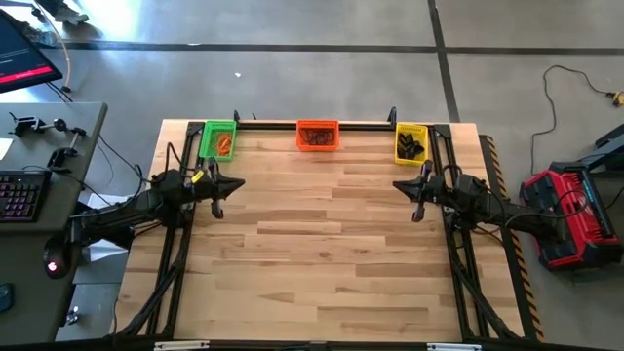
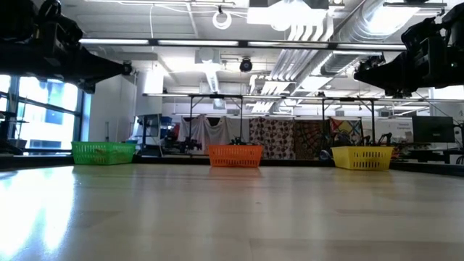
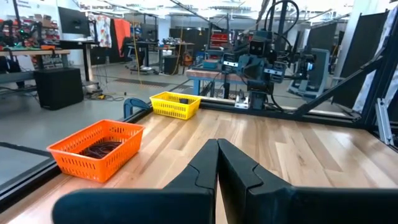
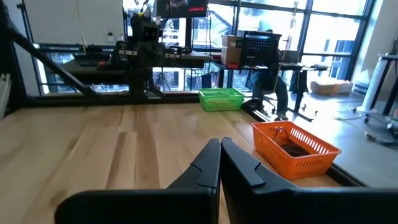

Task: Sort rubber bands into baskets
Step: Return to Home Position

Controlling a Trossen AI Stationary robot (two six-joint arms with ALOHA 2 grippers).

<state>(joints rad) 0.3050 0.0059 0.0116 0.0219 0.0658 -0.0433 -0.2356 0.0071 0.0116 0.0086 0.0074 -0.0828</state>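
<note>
Plainly, little is left to spoil, so we weigh the risks from the biggest thing down. The table shows no loose loop that we can make out, so we judge the sorting done and only the retreat to rest remains.

The left arm and the right arm sit at opposite sides, well apart, so a clash between them looks unlikely. A wide swing toward the far edge is the likelier fault.

The green basket, orange basket and yellow basket stand in a row along that edge. They look light, and the two end ones lie near the arms. A brush from an elbow or cable could push one off or tip it.

The left gripper and the right gripper each have their jaws pressed together on nothing, so neither can drop anything.

The rubber bands lie inside the baskets and would scatter only if a basket tips.
</note>
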